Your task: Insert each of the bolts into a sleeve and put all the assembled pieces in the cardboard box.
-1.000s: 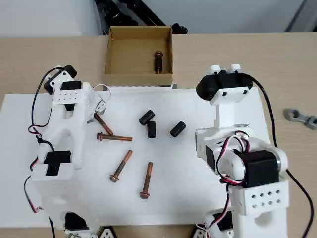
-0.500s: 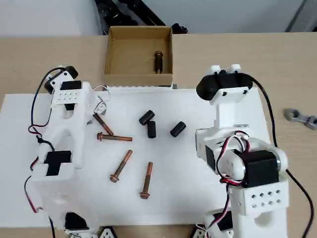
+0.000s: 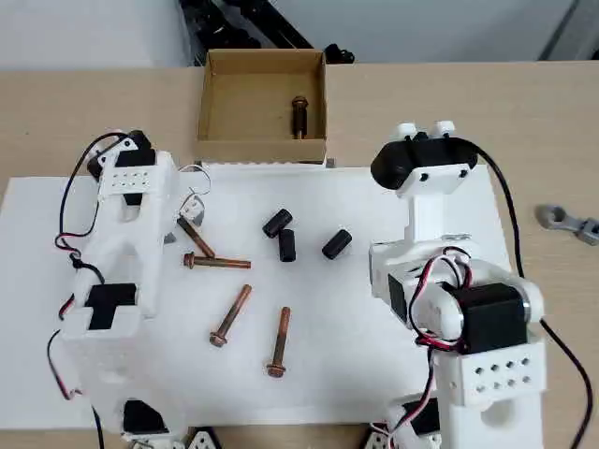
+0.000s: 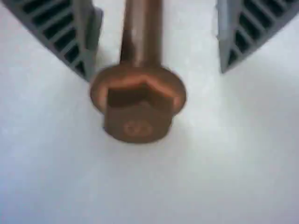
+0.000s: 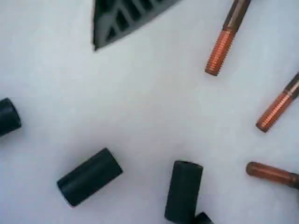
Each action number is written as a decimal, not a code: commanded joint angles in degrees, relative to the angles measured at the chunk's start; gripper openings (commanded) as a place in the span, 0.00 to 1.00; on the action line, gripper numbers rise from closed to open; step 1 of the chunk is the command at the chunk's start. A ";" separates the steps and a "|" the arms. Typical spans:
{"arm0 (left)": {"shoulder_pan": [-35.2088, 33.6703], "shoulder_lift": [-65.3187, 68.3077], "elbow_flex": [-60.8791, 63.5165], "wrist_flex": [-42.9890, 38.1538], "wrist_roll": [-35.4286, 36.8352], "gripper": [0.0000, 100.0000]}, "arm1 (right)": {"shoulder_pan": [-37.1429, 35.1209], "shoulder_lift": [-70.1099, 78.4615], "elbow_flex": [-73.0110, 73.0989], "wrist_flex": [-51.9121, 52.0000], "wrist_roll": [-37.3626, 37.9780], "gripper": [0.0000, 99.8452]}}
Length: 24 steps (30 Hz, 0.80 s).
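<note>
My left gripper (image 4: 156, 67) stands open over the white mat, straddling the shank of a copper bolt (image 4: 138, 105) whose hex head faces the camera. From above, that bolt (image 3: 197, 236) lies slanted just below the left gripper (image 3: 190, 208). Three more bolts lie loose: one level (image 3: 217, 263) and two slanted (image 3: 230, 315), (image 3: 278, 341). Three black sleeves (image 3: 276, 222), (image 3: 286, 244), (image 3: 337, 243) lie mid-mat. The right arm (image 3: 426, 168) hangs over the mat's right part, its wrist view looking down on sleeves (image 5: 88, 176), (image 5: 183, 190) and bolt ends (image 5: 226, 39).
The cardboard box (image 3: 217, 103) stands beyond the mat's far edge with one assembled bolt and sleeve (image 3: 299, 117) inside. A metal wrench (image 3: 566, 222) lies on the wooden table at far right. The white mat (image 3: 356, 337) has bare room near the front.
The left arm has shifted a little to the right and toward the near side over the slanted bolt. The right arm and the sleeves have stayed put.
</note>
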<state>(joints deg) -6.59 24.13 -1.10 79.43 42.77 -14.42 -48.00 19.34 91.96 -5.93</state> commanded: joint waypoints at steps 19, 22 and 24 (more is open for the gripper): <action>-1.49 5.45 -6.11 -0.70 -0.18 0.17 | 0.48 -0.92 -0.26 -1.01 -0.70 0.21; -2.90 6.07 -6.99 -0.97 0.09 0.17 | 0.48 -0.75 -0.26 -1.01 -0.70 0.21; -2.81 6.33 -7.25 -1.05 0.09 0.14 | 0.31 -0.48 -0.26 -1.01 -0.70 0.21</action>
<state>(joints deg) -7.03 29.49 -6.73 80.92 42.33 -14.42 -48.00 19.34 91.96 -5.93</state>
